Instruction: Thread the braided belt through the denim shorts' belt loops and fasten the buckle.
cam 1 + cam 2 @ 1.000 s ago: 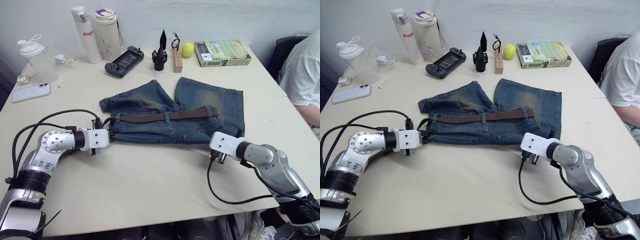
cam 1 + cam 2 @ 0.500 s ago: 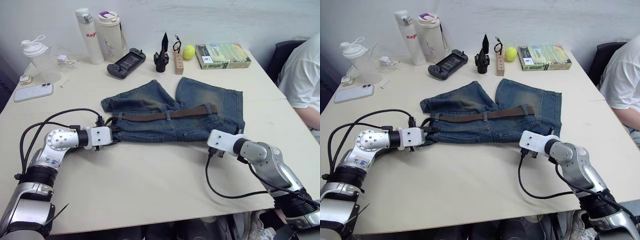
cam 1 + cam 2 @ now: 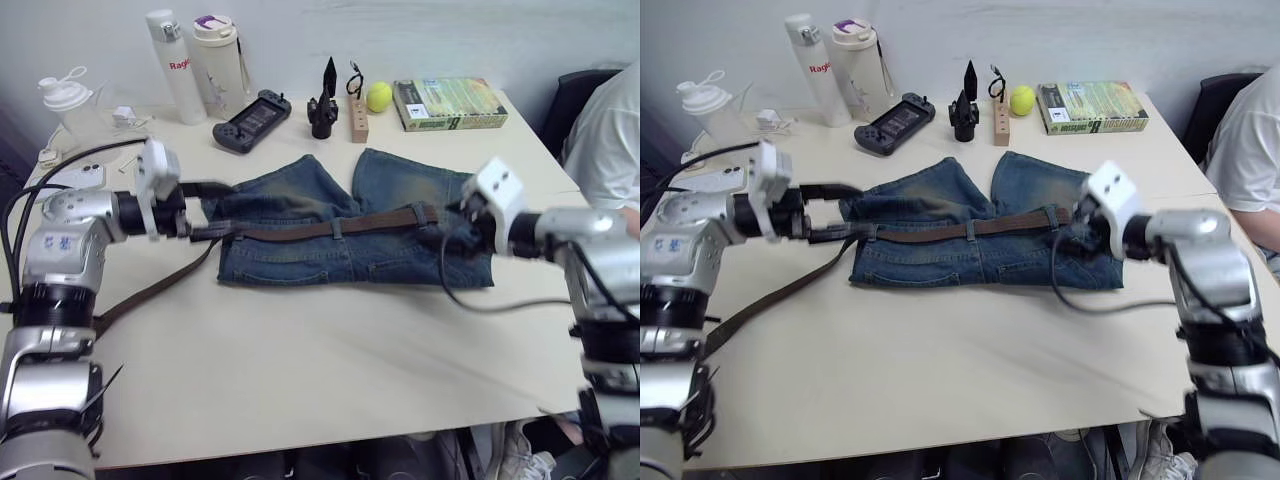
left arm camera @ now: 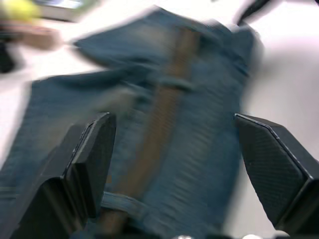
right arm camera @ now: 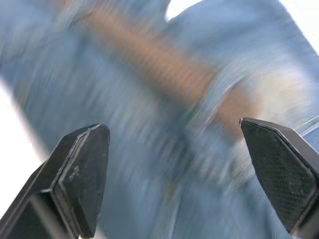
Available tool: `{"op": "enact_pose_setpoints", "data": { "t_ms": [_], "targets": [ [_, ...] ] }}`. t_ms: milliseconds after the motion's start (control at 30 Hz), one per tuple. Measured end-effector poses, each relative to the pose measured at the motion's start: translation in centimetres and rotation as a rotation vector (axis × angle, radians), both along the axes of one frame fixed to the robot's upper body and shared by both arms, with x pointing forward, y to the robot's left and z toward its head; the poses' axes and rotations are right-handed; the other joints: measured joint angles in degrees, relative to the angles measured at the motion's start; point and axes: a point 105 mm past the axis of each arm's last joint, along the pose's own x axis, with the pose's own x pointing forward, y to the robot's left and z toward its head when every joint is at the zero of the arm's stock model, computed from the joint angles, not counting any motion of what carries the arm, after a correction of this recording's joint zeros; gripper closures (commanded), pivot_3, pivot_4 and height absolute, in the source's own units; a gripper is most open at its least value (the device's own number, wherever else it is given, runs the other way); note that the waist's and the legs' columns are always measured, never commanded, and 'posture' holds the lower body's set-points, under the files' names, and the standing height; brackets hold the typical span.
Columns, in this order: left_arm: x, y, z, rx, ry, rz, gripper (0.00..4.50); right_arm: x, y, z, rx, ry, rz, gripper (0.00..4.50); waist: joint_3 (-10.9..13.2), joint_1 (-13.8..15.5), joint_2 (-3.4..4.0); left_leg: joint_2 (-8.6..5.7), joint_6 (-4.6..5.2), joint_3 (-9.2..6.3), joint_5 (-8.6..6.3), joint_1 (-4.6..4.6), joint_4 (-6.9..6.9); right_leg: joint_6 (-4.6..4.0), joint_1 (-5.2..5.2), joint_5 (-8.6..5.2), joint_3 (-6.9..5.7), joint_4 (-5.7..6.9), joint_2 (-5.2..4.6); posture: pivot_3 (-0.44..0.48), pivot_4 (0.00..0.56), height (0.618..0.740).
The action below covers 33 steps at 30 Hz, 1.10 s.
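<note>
The denim shorts [image 3: 340, 262] lie flat mid-table, waistband across the middle. The braided belt [image 3: 330, 227] runs along the waistband under belt loops [image 3: 335, 229], and its loose tail [image 3: 150, 293] trails over the table toward the front left. My left gripper [image 3: 212, 210] is open at the waistband's left end, its fingers either side of the belt. In the left wrist view the belt [image 4: 159, 119] lies beyond the spread fingers [image 4: 94, 159]. My right gripper [image 3: 462, 222] is open over the belt's right end. The buckle is hidden.
At the back of the table [image 3: 300, 360] stand two bottles [image 3: 170, 65], a game controller [image 3: 248, 118], a black tool, a wooden block, a tennis ball [image 3: 376, 97] and a book [image 3: 450, 103]. A person in a white shirt [image 3: 605, 130] sits at the right edge.
Both arms rose over the two ends of the waistband. Both grippers opened. The belt's tail now shows on the table at the left.
</note>
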Motion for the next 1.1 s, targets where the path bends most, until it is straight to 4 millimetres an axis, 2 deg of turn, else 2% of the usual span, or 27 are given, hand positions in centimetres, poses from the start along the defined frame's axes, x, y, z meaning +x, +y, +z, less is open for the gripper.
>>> {"op": "enact_pose_setpoints", "data": {
  "t_ms": [67,100,200,267,433,500,600,733,833,867,900,933,1000,1033,1100],
  "targets": [
    [0.7,0.7,-1.5,-0.019,0.085,0.056,0.39,1.2,0.1,-0.4,0.061,0.044,-0.045,0.05,0.0,-0.1,-0.04,-0.13,0.03,0.13,-0.01,-0.25,-0.13,0.00,-0.46,0.00,-0.17,0.19,0.01,0.000,0.150,0.740],
    [0.9,1.2,-3.0,-0.035,0.161,0.089,0.39,2.2,0.0,-1.2,0.107,0.087,-0.092,0.05,0.0,-0.2,-0.06,-0.19,0.06,0.16,-0.02,-0.53,0.00,0.02,-0.86,0.01,-0.30,0.63,-0.03,0.000,0.150,0.740],
    [1.2,1.5,-5.9,-0.080,0.313,0.143,0.39,3.5,-0.4,-3.4,0.183,0.193,-0.177,0.05,0.0,-0.2,-0.09,-0.18,0.09,0.10,-0.02,-0.96,0.16,0.02,-1.27,0.01,-0.58,0.83,-0.03,0.000,0.150,0.740],
    [1.3,1.6,-6.5,-0.100,0.358,0.158,0.39,4.1,-0.6,-3.6,0.219,0.211,-0.210,0.05,0.0,-0.2,-0.09,-0.17,0.09,0.05,-0.02,-1.21,0.21,0.02,-1.50,0.01,-0.63,0.91,-0.03,0.000,0.150,0.740],
    [1.6,1.0,-6.3,-0.123,0.377,0.155,0.39,4.6,-1.2,-4.6,0.237,0.243,-0.243,0.05,0.0,-0.2,-0.09,-0.19,0.13,0.08,0.01,-1.46,0.49,0.02,-1.60,0.01,-0.59,0.95,-0.08,0.000,0.150,0.740],
    [1.7,0.3,-7.3,-0.128,0.409,0.146,0.39,4.7,-1.2,-4.9,0.254,0.261,-0.239,0.05,0.0,-0.3,-0.09,-0.23,0.17,0.19,0.18,-1.47,0.54,0.02,-1.59,0.01,-0.51,0.93,-0.11,0.000,0.150,0.740],
    [1.8,-0.2,-7.3,-0.146,0.438,0.143,0.39,4.7,-1.2,-5.1,0.267,0.275,-0.235,0.76,0.0,-0.3,-0.10,-0.19,0.09,0.18,0.31,-1.48,0.54,0.01,-1.62,0.01,-0.51,0.94,-0.09,0.000,0.150,0.740],
    [1.9,-0.4,-7.4,-0.139,0.445,0.142,0.39,4.8,-1.2,-5.1,0.273,0.271,-0.226,2.35,0.0,-0.3,-0.10,-0.18,0.09,0.18,0.32,-1.48,0.48,0.01,-1.67,0.01,-0.51,0.98,-0.08,0.000,0.150,0.740],
    [2.3,-0.8,-7.3,-0.161,0.456,0.155,1.12,4.7,-1.0,-4.9,0.284,0.269,-0.205,3.54,0.0,-0.3,-0.10,-0.19,0.09,0.17,0.32,-1.48,0.48,0.01,-1.67,0.01,-0.52,1.01,-0.08,0.000,0.150,0.740],
    [2.3,-0.8,-7.5,-0.159,0.460,0.157,1.53,4.7,-0.8,-4.9,0.287,0.268,-0.198,3.95,0.0,-0.3,-0.10,-0.18,0.09,0.17,0.32,-1.48,0.49,0.01,-1.68,0.01,-0.52,1.01,-0.08,0.000,0.150,0.740],
    [2.3,-0.8,-7.6,-0.154,0.465,0.159,2.01,4.7,-0.8,-4.8,0.288,0.265,-0.192,4.13,0.0,-0.3,-0.10,-0.19,0.09,0.18,0.32,-1.50,0.49,0.01,-1.70,0.01,-0.52,1.01,-0.08,0.000,0.150,0.740],
    [2.3,-0.8,-7.7,-0.150,0.466,0.160,2.31,4.7,-0.8,-4.8,0.288,0.264,-0.190,4.13,0.0,-0.3,-0.10,-0.19,0.09,0.18,0.32,-1.50,0.49,0.01,-1.70,0.01,-0.52,1.02,-0.08,0.000,0.150,0.740],
    [2.3,-0.8,-7.9,-0.121,0.464,0.155,3.26,4.7,-0.7,-4.8,0.284,0.261,-0.185,4.13,0.0,-0.3,-0.10,-0.19,0.09,0.18,0.32,-1.50,0.49,0.01,-1.71,0.01,-0.52,1.04,-0.08,0.000,0.150,0.740],
    [2.2,-0.9,-8.0,-0.110,0.464,0.149,3.48,4.7,-0.7,-4.8,0.282,0.259,-0.183,4.13,0.0,-0.3,-0.10,-0.19,0.09,0.18,0.32,-1.50,0.49,0.01,-1.72,0.01,-0.52,1.04,-0.08,0.000,0.150,0.740],
    [2.1,-0.9,-8.0,-0.103,0.464,0.142,3.49,4.7,-0.6,-4.8,0.280,0.258,-0.181,4.13,0.0,-0.3,-0.10,-0.19,0.09,0.19,0.32,-1.50,0.49,0.01,-1.73,0.01,-0.52,1.05,-0.08,0.000,0.150,0.740]
  ]
}}
